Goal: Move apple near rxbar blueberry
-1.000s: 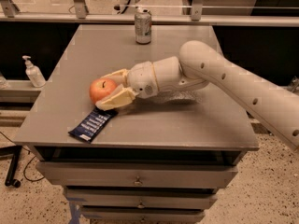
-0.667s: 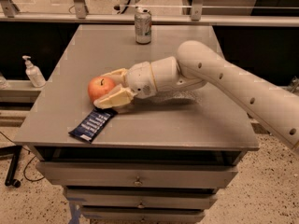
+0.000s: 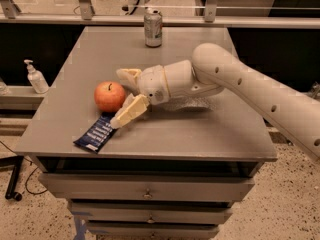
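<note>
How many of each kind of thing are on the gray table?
Fruit: 1, the apple
Snack bars: 1, the rxbar blueberry
Drink cans: 1, the can
Total: 3
The gripper is open beside the apple.

Arm enters at right edge, slants up-left toward frame centre. Wrist bends there, points left. Gripper left of centre; fingers spread wide, one upper, one lower, tips pointing left.
</note>
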